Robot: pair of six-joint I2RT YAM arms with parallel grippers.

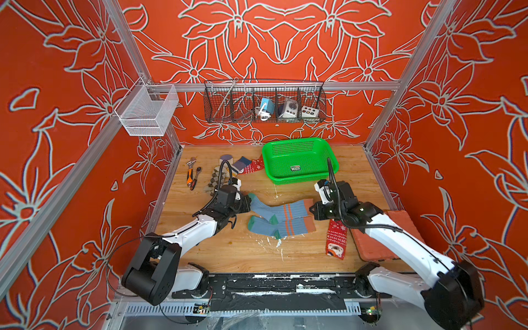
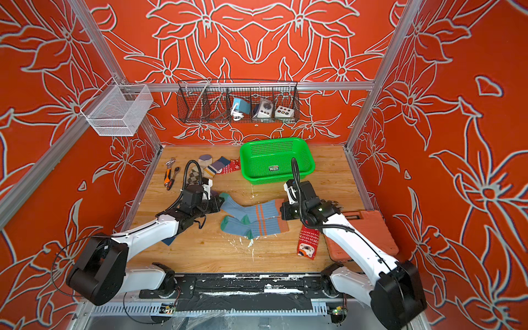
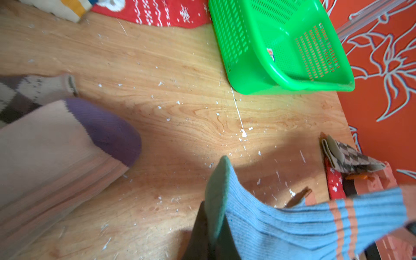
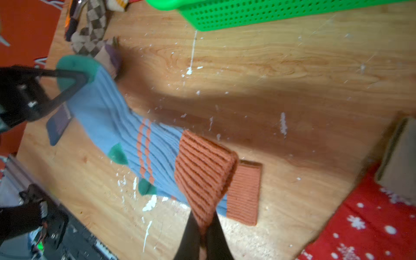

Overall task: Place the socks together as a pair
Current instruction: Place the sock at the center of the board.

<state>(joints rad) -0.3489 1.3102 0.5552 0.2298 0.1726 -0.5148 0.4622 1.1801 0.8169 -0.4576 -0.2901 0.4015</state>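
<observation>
Two blue ribbed socks with orange stripes lie mid-table in both top views. The farther blue sock (image 1: 274, 210) (image 2: 245, 210) is stretched between my grippers. My left gripper (image 1: 248, 203) (image 3: 211, 216) is shut on its green toe (image 3: 217, 186). My right gripper (image 1: 312, 210) (image 4: 203, 225) is shut on its orange cuff (image 4: 202, 171). The nearer blue sock (image 1: 285, 227) (image 4: 244, 193) lies flat on the wood, partly under the held one. In the right wrist view the held sock hangs lifted above it.
A red snowflake sock (image 1: 336, 238) lies by an orange case (image 1: 383, 237) at the right. More socks are heaped at back left: argyle (image 1: 214, 180), cream with purple toe (image 3: 67, 146), red (image 1: 254, 165). A green basket (image 1: 300, 160) stands behind; tools (image 1: 193, 173) lie far left.
</observation>
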